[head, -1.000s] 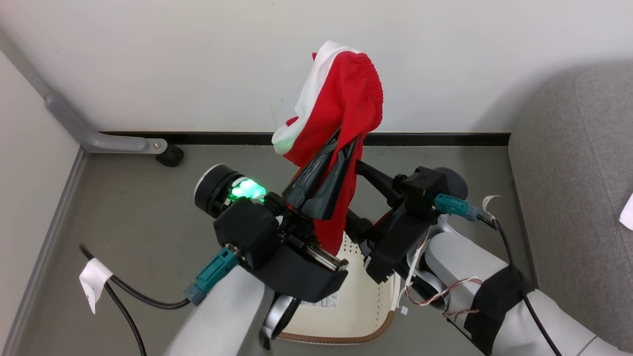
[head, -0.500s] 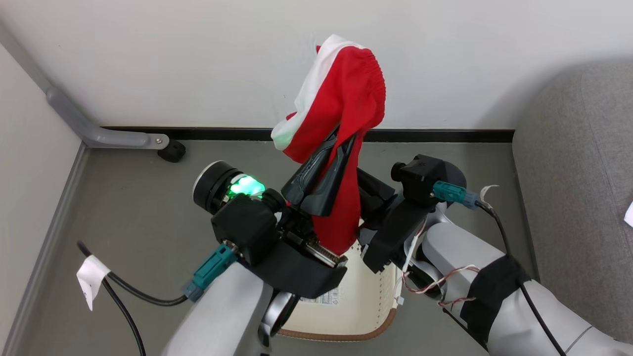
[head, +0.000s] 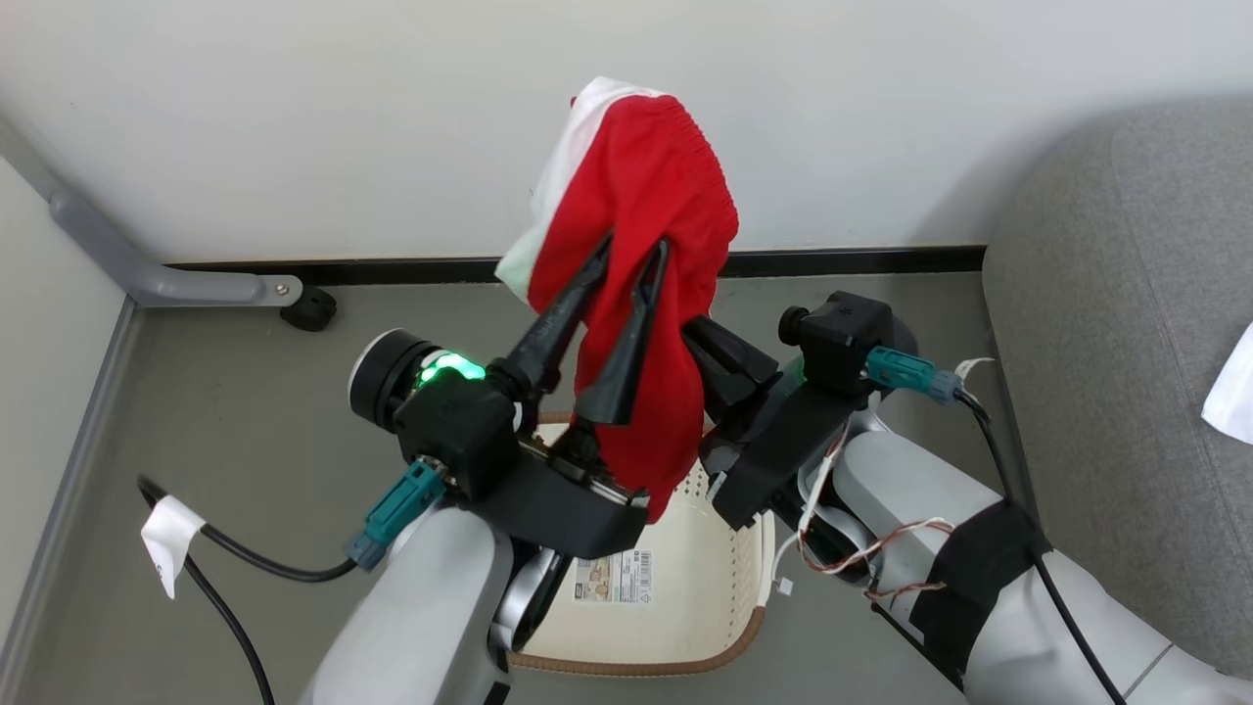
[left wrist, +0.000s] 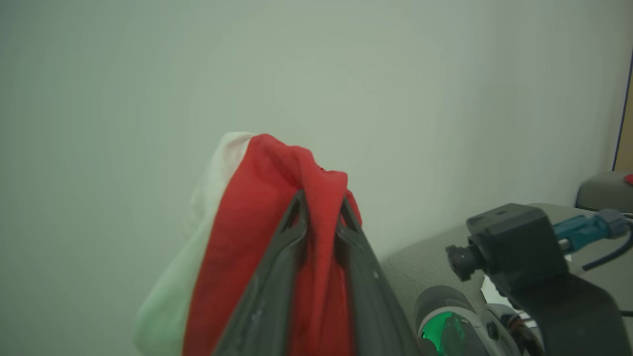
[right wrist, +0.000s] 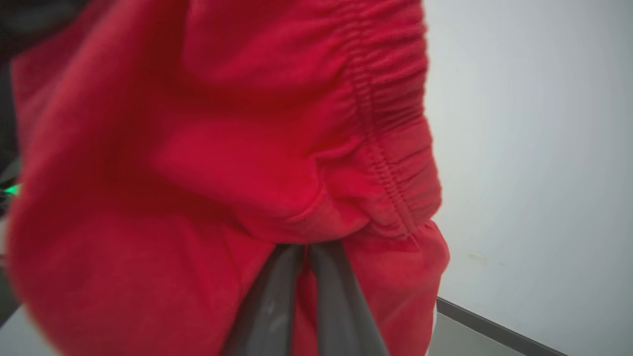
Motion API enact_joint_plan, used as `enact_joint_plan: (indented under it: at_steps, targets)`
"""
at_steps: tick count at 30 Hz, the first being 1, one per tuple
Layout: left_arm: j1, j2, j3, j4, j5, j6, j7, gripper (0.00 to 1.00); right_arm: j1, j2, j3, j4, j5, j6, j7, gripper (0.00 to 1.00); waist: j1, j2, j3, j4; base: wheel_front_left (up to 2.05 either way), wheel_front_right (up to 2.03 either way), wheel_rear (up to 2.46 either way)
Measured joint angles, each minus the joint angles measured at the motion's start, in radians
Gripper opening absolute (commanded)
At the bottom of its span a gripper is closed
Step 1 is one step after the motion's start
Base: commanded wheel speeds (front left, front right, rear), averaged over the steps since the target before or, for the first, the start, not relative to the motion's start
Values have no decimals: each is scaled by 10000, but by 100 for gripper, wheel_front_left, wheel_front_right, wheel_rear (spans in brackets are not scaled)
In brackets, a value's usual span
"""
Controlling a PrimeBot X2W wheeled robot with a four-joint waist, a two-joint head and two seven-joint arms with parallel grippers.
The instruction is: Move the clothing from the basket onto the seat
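Hanging high above the basket, the red garment with its white stripe is bunched over the tips of both tools, its long axis running up and down and its loose lower end dangling just over the basket's floor. The left tool has its fingers parted, with red cloth draped over and between them, so it seems to carry the cloth rather than pinch it. The right tool meets the same bundle from the side; its fingers lie close together with their tips buried in a fold, which I judge to be a grip on the cloth. The sofa lies well to the robot's right of the garment, so the right arm is the nearer one and the carry should go rightward. Open grey floor lies between the basket and the sofa's rounded corner, giving room to swing, though the wall stands behind the raised cloth and leaves no reason to push forward. A white piece already rests on the sofa's cushion at the far right. If the left fingers do not slip cleanly out of the folds, the cloth could snag and be dragged back as the right arm moves away.
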Motion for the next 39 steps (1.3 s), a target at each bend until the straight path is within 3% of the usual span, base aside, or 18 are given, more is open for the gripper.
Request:
enact_joint_plan:
  at_steps: [8, 17, 39]
  targets:
    - [0, 27, 330, 562, 2, 186, 0, 100, 27, -12, -150, -265, -2, 0, 0, 0, 0, 0, -22, -81, 0, 0, 0]
    - [43, 483, 1049, 1076, 2, 451, 0, 100, 29, -8, -230, -483, -2, 0, 0, 0, 0, 0, -37, -351, 0, 0, 0]
    - [1313, 780, 1684, 1266, 8, 606, 0, 100, 110, -265, -1174, -905, -56, 0, 0, 0, 0, 0, -335, -1880, 0, 0, 0]
